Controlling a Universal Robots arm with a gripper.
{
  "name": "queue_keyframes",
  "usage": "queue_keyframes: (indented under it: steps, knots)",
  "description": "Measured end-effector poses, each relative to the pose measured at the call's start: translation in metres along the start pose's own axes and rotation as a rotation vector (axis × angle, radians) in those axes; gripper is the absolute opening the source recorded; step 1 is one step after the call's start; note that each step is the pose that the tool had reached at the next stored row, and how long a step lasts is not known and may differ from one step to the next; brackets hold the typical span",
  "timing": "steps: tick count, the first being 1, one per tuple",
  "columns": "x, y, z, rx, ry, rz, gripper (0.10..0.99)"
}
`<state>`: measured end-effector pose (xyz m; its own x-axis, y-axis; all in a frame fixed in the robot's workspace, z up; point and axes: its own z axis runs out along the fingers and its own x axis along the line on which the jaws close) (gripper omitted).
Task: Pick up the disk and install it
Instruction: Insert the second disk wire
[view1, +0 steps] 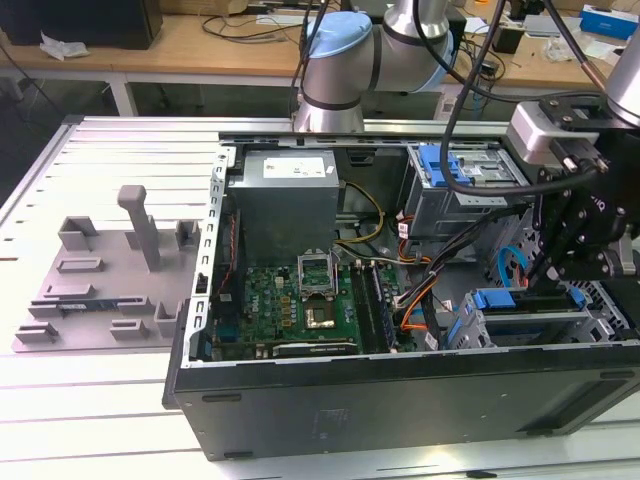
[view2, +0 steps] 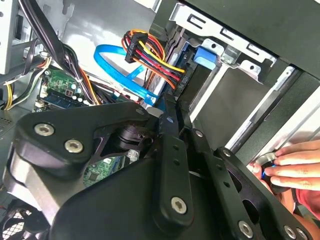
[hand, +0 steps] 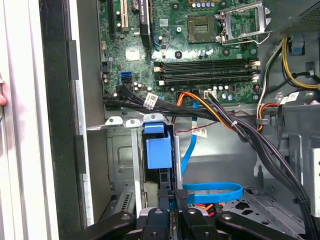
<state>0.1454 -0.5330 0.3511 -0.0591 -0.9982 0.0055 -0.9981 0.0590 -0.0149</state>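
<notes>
Case (view1: 300, 400) lies open. One disk (hand: 159, 152) stands edge-up, partly sunk in the lower bay at the exterior view's right, so picked up but apparently not seated. One gripper (hand: 174, 194) looks clamped on its edge. One person's hands hold a small object beside the case.

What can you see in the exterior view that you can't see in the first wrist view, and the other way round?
The exterior view gives the big picture: the robot arm, the grey power-supply box, and a grey plastic tray on the table at the exterior view's left of the computer case. The first wrist view looks in close and adds what seems to be a person's fingertip at the picture's left edge. Both show the green motherboard, the blue flat cable, and the gripper near the drive bay.
</notes>
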Motion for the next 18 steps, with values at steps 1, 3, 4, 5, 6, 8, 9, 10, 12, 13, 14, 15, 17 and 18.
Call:
queue_keyframes:
  steps: [1,3,4,5,6,8,9,10,12,13,14,15,17,18]
  knots:
    - [0.0000,0.0000,0.0000,0.000,0.0000,0.000,0.161]
    - [-0.0002,-0.0005,0.0000,0.000,0.0000,0.000,0.161]
    - [-0.0003,-0.0008,0.0000,0.000,0.0001,0.000,0.161]
    - [-0.0004,-0.0009,0.0001,0.000,0.0000,0.000,0.161]
    - [-0.0005,-0.0009,0.0003,0.000,0.0000,0.000,0.161]
    - [-0.0005,-0.0011,0.0008,0.000,0.0001,0.000,0.161]
    - [-0.0005,-0.0013,0.0010,0.000,0.0001,0.000,0.161]
    - [-0.0005,-0.0014,0.0012,0.000,0.0001,0.000,0.161]
    - [-0.0005,-0.0016,0.0016,0.000,0.0001,0.000,0.161]
    - [-0.0006,-0.0017,0.0022,0.000,-0.0001,0.000,0.161]
    - [-0.0005,-0.0017,0.0027,0.000,0.0001,0.000,0.161]
    - [-0.0005,-0.0017,0.0034,0.000,-0.0001,-0.001,0.161]
    - [-0.0005,-0.0018,0.0045,0.000,0.0000,-0.001,0.161]
    - [-0.0005,-0.0018,0.0049,0.000,0.0000,-0.001,0.161]
